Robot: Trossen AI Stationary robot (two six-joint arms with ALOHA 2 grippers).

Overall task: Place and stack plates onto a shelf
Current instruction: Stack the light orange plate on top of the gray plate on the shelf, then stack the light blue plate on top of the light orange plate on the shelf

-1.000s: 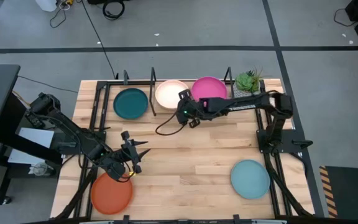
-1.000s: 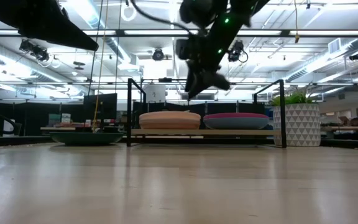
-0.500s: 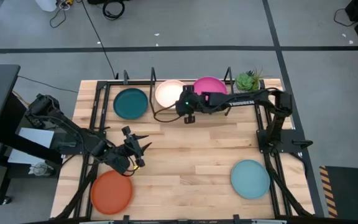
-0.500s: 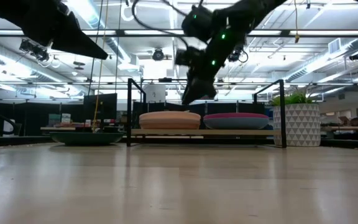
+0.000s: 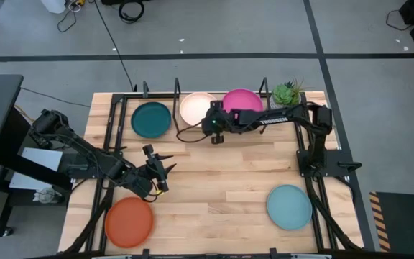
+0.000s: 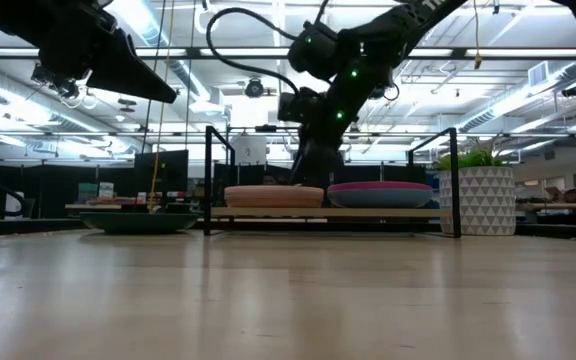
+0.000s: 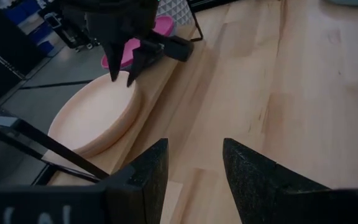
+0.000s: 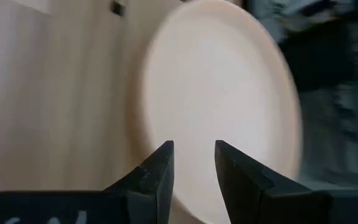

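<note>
Along the table's (image 5: 221,180) far edge, the shelf (image 5: 192,133) of black rods, holding two plates flat: cream plate (image 5: 195,108) in the middle, magenta plate (image 5: 244,100) next to it toward the plant (image 5: 287,93). Under the magenta plate in the low view, a bluish plate edge (image 6: 380,199), so a stack of two there. Dark teal plate (image 5: 152,119) flat at the shelf's left end, on the table by the low view. Orange plate (image 5: 129,221) at the near left corner, light teal plate (image 5: 290,207) at the near right, both flat on the wood and well apart from the shelf. Right gripper (image 5: 212,126) stretched across from the right, low over the near rim of the cream plate, between it and the magenta stack; fingers (image 8: 160,177) parted narrowly with nothing between them, plate surface showing through the gap. Left gripper (image 5: 165,167) above bare wood just beyond the orange plate, pointing right across the open middle of the table; fingers (image 7: 148,174) open moderately, empty, only tabletop in the gap
</note>
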